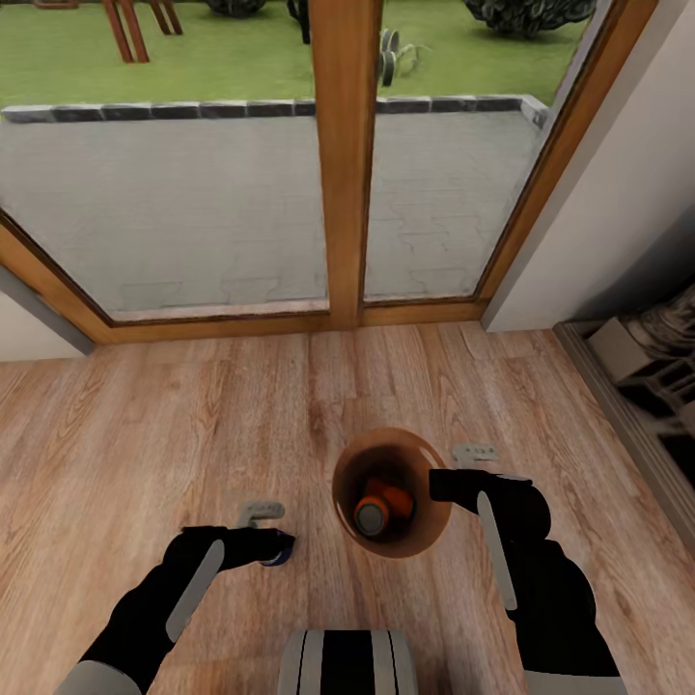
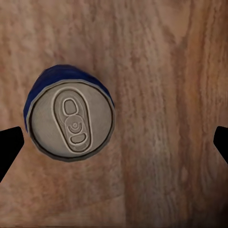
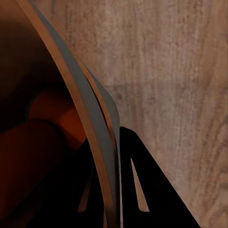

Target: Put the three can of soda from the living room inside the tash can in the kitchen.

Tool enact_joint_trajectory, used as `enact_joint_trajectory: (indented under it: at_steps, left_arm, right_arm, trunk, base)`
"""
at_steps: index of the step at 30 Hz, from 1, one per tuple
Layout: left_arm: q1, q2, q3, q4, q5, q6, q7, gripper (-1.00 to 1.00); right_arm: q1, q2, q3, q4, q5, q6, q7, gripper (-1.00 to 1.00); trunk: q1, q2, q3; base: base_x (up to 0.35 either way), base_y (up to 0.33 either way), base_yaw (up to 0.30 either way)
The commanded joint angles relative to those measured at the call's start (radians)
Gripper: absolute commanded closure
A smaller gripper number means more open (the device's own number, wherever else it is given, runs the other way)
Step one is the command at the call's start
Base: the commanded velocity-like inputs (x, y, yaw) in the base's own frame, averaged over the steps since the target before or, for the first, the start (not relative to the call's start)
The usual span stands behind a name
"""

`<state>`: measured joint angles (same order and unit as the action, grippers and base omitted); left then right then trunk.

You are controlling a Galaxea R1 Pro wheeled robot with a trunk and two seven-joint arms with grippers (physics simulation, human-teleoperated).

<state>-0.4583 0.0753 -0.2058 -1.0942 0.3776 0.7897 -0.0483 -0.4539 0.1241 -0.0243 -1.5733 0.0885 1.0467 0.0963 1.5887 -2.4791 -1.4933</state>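
Note:
A dark blue can of soda (image 2: pixel 70 118) stands upright on the plank floor, its grey top facing the left wrist camera. My left gripper (image 2: pixel 114 145) hangs above it, open wide, with the can close to one finger; in the head view the gripper (image 1: pixel 268 546) covers most of the can (image 1: pixel 280 555). The brown wooden tash can (image 1: pixel 345 483) stands on the floor just to the right and holds orange cans of soda (image 1: pixel 382 506). My right gripper (image 1: pixel 439 486) is shut on its rim, with the thin wall (image 3: pixel 83 109) between the fingers.
A large glass door with a wooden frame (image 1: pixel 345 174) stands ahead, with a paved patio and lawn behind it. A white wall (image 1: pixel 618 212) and a dark low shelf with grey items (image 1: pixel 647 367) are at the right. My base (image 1: pixel 347 661) shows at the bottom.

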Motion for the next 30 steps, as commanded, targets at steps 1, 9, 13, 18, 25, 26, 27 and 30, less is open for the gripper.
enact_joint_trajectory:
  at_steps: [1,9,13,18,25,26,27,30]
  left_arm:
    - [0.0,-0.003,0.0,0.003,0.0,0.0,0.005,-1.0]
    - [-0.009,-0.014,0.002,0.009,0.0,0.0,0.061,-1.0]
    - [-0.016,-0.014,0.002,0.011,0.0,0.0,0.095,-1.0]
    - [-0.039,-0.014,0.002,0.011,0.001,0.0,0.154,-1.0]
    - [-0.09,-0.018,0.002,0.061,0.005,-0.027,0.166,-1.0]
    - [-0.103,-0.021,0.002,0.083,0.006,-0.046,0.166,-1.0]
    - [-0.113,-0.025,0.002,0.108,0.007,-0.063,0.166,-1.0]
    - [-0.133,-0.047,0.002,0.185,0.001,-0.093,0.166,-1.0]
  right_arm:
    - [0.0,0.0,0.001,0.0,-0.027,0.0,0.004,1.0]
    - [0.0,0.0,0.001,-0.001,-0.027,0.0,0.004,1.0]
    - [0.0,0.0,0.002,-0.001,-0.027,0.0,0.003,1.0]
    - [0.0,0.0,0.003,0.0,-0.027,0.0,0.003,1.0]
    - [0.0,0.0,0.004,0.0,-0.027,0.0,0.003,1.0]
    - [0.0,0.0,0.004,0.0,-0.027,0.0,0.003,1.0]
    - [0.0,0.0,0.004,-0.001,-0.027,0.0,0.003,1.0]
    - [0.0,0.0,0.004,0.0,-0.027,0.0,0.004,1.0]
  trunk:
    - [0.0,0.0,0.0]
    - [0.0,0.0,0.0]
    - [0.0,0.0,0.0]
    - [0.0,0.0,0.0]
    - [0.0,0.0,0.0]
    - [0.0,0.0,0.0]
    - [0.0,0.0,0.0]
    - [0.0,0.0,0.0]
  base:
    - [0.0,0.0,0.0]
    - [0.0,0.0,0.0]
    - [0.0,0.0,0.0]
    - [0.0,0.0,0.0]
    - [0.0,0.0,0.0]
    - [0.0,0.0,0.0]
    - [0.0,0.0,0.0]
    - [0.0,0.0,0.0]
